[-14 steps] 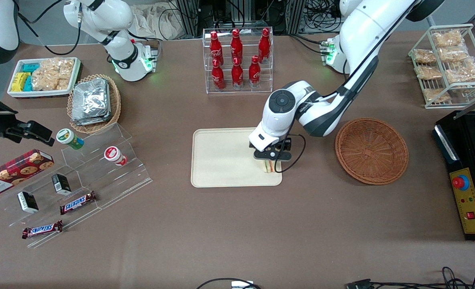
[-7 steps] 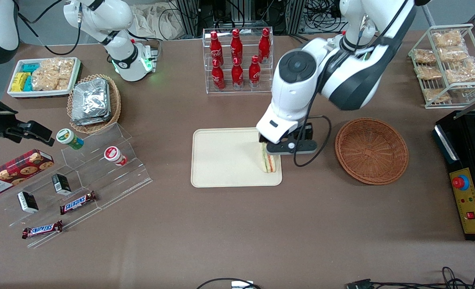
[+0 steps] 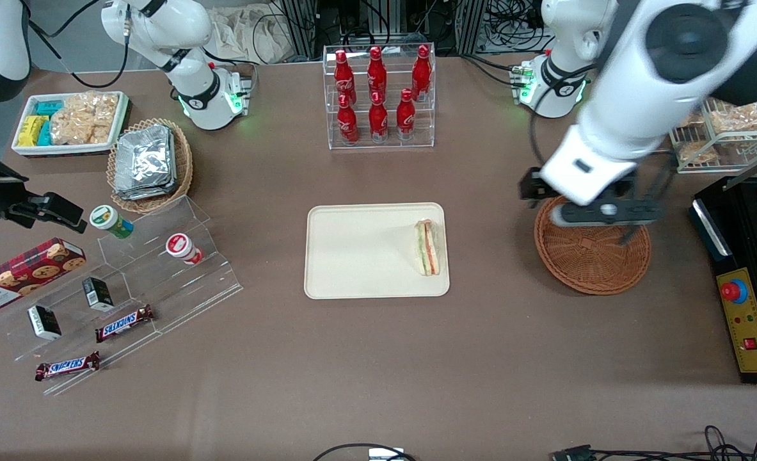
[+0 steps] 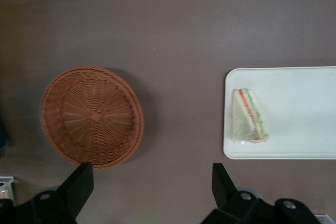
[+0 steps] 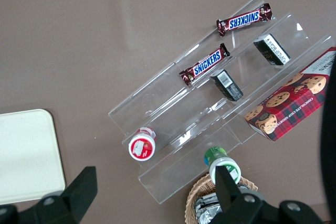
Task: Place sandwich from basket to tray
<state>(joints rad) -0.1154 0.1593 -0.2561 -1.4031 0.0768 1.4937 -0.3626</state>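
Note:
The sandwich lies on the cream tray, at the tray's end nearest the basket. In the left wrist view the sandwich rests on the tray, and the reddish-brown basket is empty. In the front view the basket lies toward the working arm's end of the table. My left gripper hangs high above the basket's rim. Its two black fingers stand wide apart with nothing between them, so the gripper is open and empty.
A clear rack of red cola bottles stands farther from the front camera than the tray. A wire rack of snack packs and a black control box sit past the basket. A clear stepped shelf with snacks lies toward the parked arm's end.
The gripper let go of the sandwich on the tray, rose, and swung away to above the basket. The sandwich stays on the tray.

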